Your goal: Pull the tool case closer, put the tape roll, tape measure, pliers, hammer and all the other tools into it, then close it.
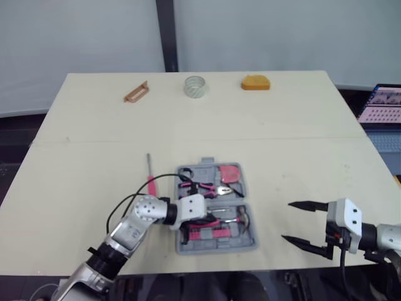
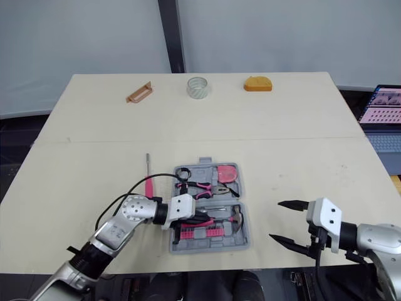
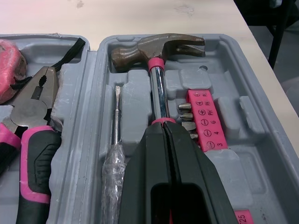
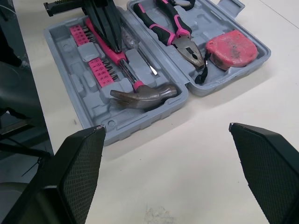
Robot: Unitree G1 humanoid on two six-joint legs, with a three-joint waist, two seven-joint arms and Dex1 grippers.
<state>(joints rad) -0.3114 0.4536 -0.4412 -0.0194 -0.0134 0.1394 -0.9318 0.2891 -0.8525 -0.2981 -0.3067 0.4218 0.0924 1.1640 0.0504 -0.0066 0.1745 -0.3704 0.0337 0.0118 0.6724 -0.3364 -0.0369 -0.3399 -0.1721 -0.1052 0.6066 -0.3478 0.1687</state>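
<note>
Tool case (image 1: 253,241): lies open and flat at the near middle of the table, within reach of both arms, so the tools can be dropped in from above.
Hammer (image 3: 159,51): lies along its moulded slot in the near half, beside a small screwdriver (image 3: 117,121); the pliers (image 3: 35,121) and a pink tape measure (image 4: 232,48) sit in the far half.
Left gripper (image 3: 164,133): closed just above the hammer's handle, low over the case, apparently seating it.
Right gripper (image 1: 287,221): released, fingers spread, hovering beside the case's right edge, apart from it.
Outside the case: a pink screwdriver (image 1: 150,179) just left of it; the tape roll (image 1: 195,86) well away at the far edge.
</note>
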